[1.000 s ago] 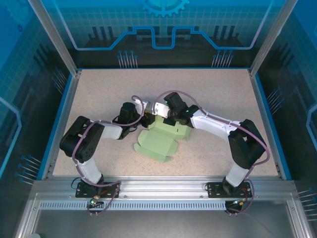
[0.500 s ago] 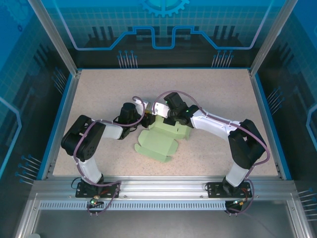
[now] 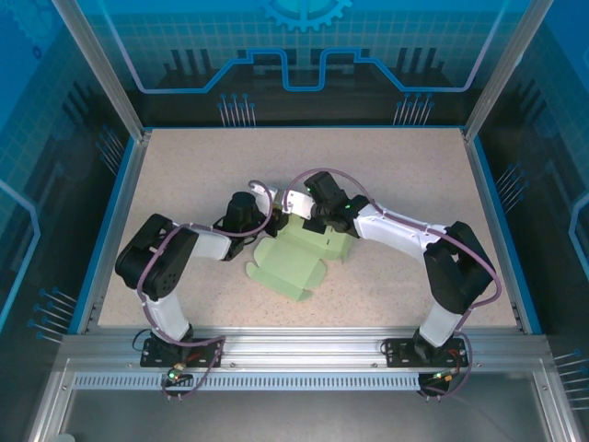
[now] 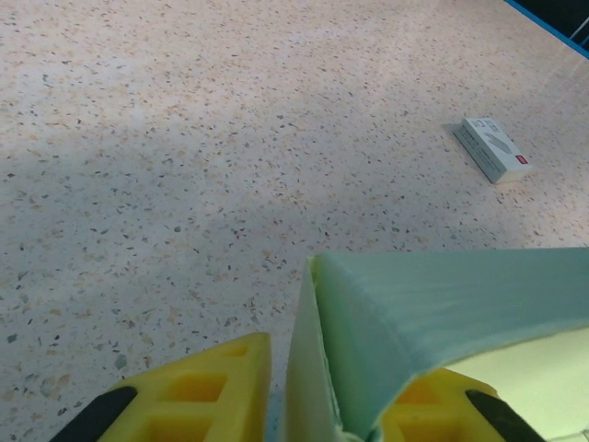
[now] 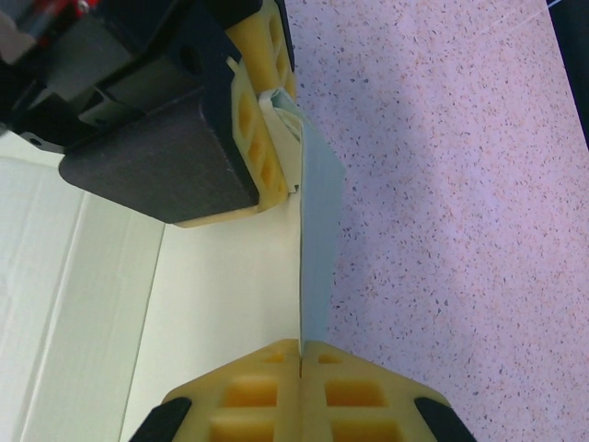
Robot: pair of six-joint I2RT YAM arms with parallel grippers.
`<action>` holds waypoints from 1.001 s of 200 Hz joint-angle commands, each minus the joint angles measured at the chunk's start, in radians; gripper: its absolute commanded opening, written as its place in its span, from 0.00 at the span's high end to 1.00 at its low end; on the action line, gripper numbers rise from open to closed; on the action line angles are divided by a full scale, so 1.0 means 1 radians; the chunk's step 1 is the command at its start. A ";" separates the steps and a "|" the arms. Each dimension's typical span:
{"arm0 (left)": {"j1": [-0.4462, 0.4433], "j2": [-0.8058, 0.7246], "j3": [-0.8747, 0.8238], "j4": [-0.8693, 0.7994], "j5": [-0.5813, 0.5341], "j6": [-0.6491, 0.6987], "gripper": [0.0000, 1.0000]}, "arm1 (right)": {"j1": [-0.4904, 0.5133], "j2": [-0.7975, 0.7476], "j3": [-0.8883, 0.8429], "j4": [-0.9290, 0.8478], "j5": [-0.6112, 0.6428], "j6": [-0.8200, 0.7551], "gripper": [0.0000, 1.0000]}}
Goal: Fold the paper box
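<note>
So the pale mint-green creased paperboard box [image 3: 293,264] lies mostly flat around the middle of the speckled beige table [image 3: 184,175]. The flap on the side toward the table's far end is stood up. Both arms reach in to just past the table's middle and meet on that flap.

The right gripper [image 5: 301,354] is pinched right down on the thin upright edge, fingertips meeting with just the sheet between them. The left gripper [image 4: 322,398] has its yellow fingers [image 4: 207,391] drawn in narrow around a doubled-over bit of the same flap. There's a sliver of a gap beside one finger in the wrist view, so I honestly can't tell if it's clamping or only straddling.

My read is that they're working the crease on that standing flap. To do it well, I'd get the left grip firm first and use the right one as the anchor. Then roll the flap over along the scored line rather than yanking it.

Thin board like this probably buckles off the crease if the two grippers pull apart or twist against each other. The rest of the sheet may also skate across the table, since nothing weighs it down.
</note>
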 commanded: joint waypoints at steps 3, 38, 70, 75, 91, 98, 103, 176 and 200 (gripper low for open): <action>0.006 -0.004 -0.003 -0.009 -0.202 -0.032 0.78 | 0.034 -0.035 -0.025 -0.030 -0.030 0.014 1.00; -0.019 -0.018 0.006 -0.058 -0.333 -0.045 0.82 | 0.045 -0.048 -0.034 -0.030 -0.026 0.020 1.00; -0.033 -0.023 0.013 -0.087 -0.414 -0.047 0.85 | 0.049 -0.055 -0.036 -0.033 -0.027 0.018 1.00; -0.033 -0.024 0.013 -0.091 -0.424 -0.047 0.86 | 0.049 -0.056 -0.036 -0.033 -0.027 0.018 1.00; -0.040 -0.028 0.021 -0.111 -0.458 -0.040 0.88 | 0.050 -0.059 -0.037 -0.033 -0.032 0.015 1.00; -0.043 -0.028 0.023 -0.117 -0.472 -0.039 0.89 | 0.051 -0.061 -0.039 -0.032 -0.035 0.015 1.00; -0.045 -0.028 0.023 -0.119 -0.482 -0.040 0.89 | 0.051 -0.061 -0.039 -0.033 -0.036 0.014 1.00; -0.065 -0.018 0.039 -0.126 -0.572 -0.028 0.91 | 0.051 -0.071 -0.048 -0.032 -0.051 0.022 1.00; -0.076 -0.011 0.051 -0.139 -0.601 -0.024 0.91 | 0.051 -0.073 -0.054 -0.027 -0.054 0.028 1.00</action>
